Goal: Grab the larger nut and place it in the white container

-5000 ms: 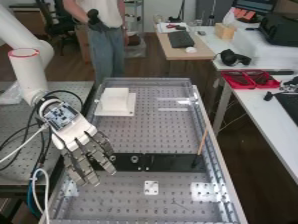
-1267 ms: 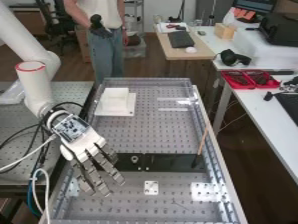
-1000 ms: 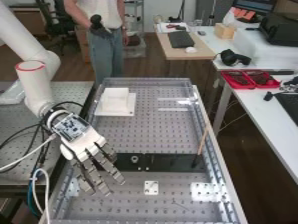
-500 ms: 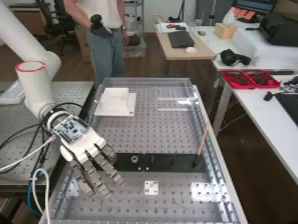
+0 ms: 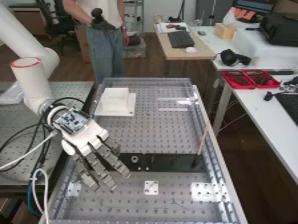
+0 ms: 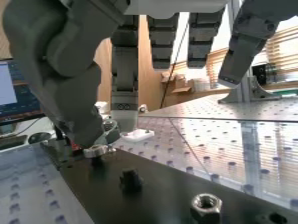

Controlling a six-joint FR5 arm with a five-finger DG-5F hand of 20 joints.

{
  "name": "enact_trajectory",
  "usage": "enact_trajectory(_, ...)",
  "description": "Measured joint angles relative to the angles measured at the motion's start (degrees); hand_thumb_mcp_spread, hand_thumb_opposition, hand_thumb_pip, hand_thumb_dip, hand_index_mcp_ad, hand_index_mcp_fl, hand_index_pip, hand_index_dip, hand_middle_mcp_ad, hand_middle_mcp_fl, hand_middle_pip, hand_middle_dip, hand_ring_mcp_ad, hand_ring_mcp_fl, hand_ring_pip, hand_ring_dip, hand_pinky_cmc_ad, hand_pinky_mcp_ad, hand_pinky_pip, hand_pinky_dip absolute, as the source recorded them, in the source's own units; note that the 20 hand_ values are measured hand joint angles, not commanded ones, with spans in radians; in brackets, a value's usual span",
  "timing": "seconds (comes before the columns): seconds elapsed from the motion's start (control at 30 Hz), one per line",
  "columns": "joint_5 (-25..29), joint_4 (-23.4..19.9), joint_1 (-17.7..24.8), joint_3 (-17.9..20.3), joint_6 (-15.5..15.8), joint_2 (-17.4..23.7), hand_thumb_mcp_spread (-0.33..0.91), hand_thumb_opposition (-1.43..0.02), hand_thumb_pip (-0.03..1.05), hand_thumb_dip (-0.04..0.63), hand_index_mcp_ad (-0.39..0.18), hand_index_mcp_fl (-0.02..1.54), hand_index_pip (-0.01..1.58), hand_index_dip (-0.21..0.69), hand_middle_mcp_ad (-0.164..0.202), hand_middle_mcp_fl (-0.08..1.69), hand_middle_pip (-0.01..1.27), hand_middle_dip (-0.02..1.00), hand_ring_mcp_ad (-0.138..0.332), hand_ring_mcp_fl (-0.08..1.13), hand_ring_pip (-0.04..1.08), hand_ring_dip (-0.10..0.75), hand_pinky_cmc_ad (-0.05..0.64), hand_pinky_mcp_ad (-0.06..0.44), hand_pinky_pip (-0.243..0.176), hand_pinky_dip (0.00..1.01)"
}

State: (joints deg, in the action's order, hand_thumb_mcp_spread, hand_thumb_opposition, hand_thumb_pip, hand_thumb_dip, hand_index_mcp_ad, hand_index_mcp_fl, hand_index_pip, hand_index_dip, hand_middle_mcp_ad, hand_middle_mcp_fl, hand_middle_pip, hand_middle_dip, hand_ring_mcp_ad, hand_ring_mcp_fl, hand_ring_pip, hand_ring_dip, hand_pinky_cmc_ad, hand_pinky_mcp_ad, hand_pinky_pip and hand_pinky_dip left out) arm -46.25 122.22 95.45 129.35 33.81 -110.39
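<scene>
The hand (image 5: 84,138) is over the left part of the flat black bar, hiding some of it in the high view. In the wrist view the hand (image 6: 124,102) has thumb and one finger pinching a grey metal piece, the larger nut (image 6: 110,133), mostly covered by them. Its other fingers hang fairly straight. On the bar a bare black post (image 6: 130,180) stands between the smaller nut (image 6: 206,203) and the bearing (image 6: 97,151); the bearing (image 5: 134,159) is close beside the fingers in the high view. The white container (image 5: 115,100) stands at the bench's far left.
The black bar (image 5: 174,162) crosses the perforated bench, with a thin orange-brown stick (image 5: 202,142) rising near its right end. A small white plate (image 5: 151,188) lies nearer the front. Raised rails edge the bench, and cables hang beside the arm on the left.
Over five seconds the hand has moved slightly right and down in the high view. Since half a second ago it has shifted slightly right and up in the high view, its fingers passing nearer the bearing.
</scene>
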Motion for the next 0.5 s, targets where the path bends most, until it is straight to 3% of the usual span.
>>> enact_trajectory(0.27, -5.4, 0.2, 0.8, 0.1, 1.7, 5.0, 0.3, -0.89, 0.74, 0.216, -0.087, 0.35, 1.53, 0.072, 0.068, 0.04, 0.14, 0.22, 0.161, 0.01, 0.16, 0.12, 0.353, 0.309, -0.105, 0.62)
enact_trajectory(0.5, -20.1, 6.4, 2.1, -1.0, 0.5, 8.8, 0.3, -0.89, 0.74, 0.216, -0.087, 0.35, 1.53, 0.072, 0.068, 0.03, 0.14, 0.22, 0.161, 0.01, 0.16, 0.12, 0.349, 0.309, -0.105, 0.62)
